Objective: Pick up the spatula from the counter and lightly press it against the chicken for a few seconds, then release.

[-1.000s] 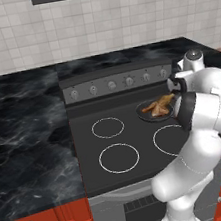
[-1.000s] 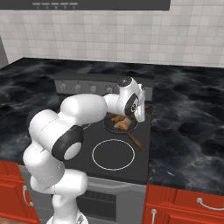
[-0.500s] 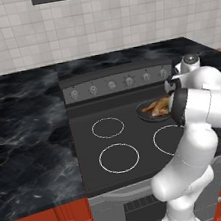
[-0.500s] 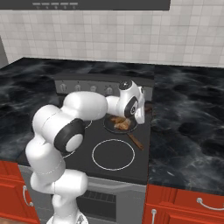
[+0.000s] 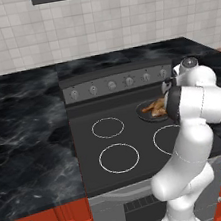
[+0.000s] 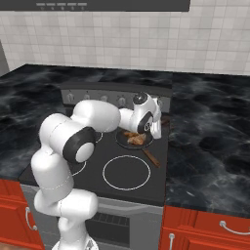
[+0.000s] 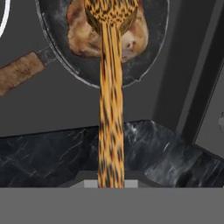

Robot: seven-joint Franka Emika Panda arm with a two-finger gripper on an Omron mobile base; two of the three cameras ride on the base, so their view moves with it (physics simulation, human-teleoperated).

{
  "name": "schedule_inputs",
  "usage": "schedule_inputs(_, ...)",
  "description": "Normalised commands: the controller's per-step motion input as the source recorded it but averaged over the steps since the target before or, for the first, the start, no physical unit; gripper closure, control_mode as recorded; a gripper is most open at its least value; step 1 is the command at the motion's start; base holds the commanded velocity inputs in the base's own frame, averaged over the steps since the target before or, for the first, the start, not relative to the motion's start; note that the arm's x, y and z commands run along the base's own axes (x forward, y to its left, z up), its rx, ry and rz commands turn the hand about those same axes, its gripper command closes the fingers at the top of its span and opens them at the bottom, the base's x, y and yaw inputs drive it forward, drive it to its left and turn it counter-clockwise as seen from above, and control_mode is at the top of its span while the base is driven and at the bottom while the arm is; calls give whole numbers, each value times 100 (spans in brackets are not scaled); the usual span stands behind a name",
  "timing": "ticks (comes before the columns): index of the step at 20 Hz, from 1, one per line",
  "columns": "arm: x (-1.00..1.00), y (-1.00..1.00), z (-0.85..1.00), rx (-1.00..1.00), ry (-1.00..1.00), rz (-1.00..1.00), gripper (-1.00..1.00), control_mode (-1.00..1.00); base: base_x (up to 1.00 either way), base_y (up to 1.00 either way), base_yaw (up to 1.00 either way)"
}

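Observation:
In the hand view the spotted wooden spatula point(image 7: 109, 109) runs straight up from my gripper point(image 7: 109, 181), which is shut on its handle. Its blade lies over the browned chicken point(image 7: 83, 35) in the dark pan point(image 7: 153, 52); I cannot tell whether it touches. In the right base view my gripper point(image 6: 156, 131) hangs at the right rim of the pan point(image 6: 122, 141) on the stove's back right burner, beside the chicken point(image 6: 135, 139). In the left base view the chicken point(image 5: 155, 107) shows beside my forearm, which hides the hand.
The pan's wooden handle point(image 6: 151, 157) points toward the stove's front right. Black marble counter point(image 6: 210, 141) lies right of the stove point(image 6: 127, 188), and more counter point(image 5: 26, 141) to its left. The knob panel point(image 5: 113, 85) rises behind the burners.
The hand has sunk a little toward the pan and the elbow has risen. Pan and chicken have stayed in place.

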Motion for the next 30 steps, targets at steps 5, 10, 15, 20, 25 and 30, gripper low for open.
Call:
schedule_inputs(5, 5, -6, -10, 0, -2, 1, 100, -100, 0, 0, 0)
schedule_inputs(10, 2, -17, -1, 0, 0, 0, 100, -100, 0, 0, 0)
schedule_inputs(15, 13, -5, 0, 0, 1, 0, 100, -100, 0, 0, 0)
schedule_inputs(20, 14, 0, -10, 0, 1, 1, 100, -100, 0, 0, 0)
schedule_inputs(25, 6, 0, -21, 0, 0, 1, 100, -100, 0, 0, 0)
schedule_inputs(30, 0, 0, -30, -2, 0, 1, 100, -100, 0, 0, 0)
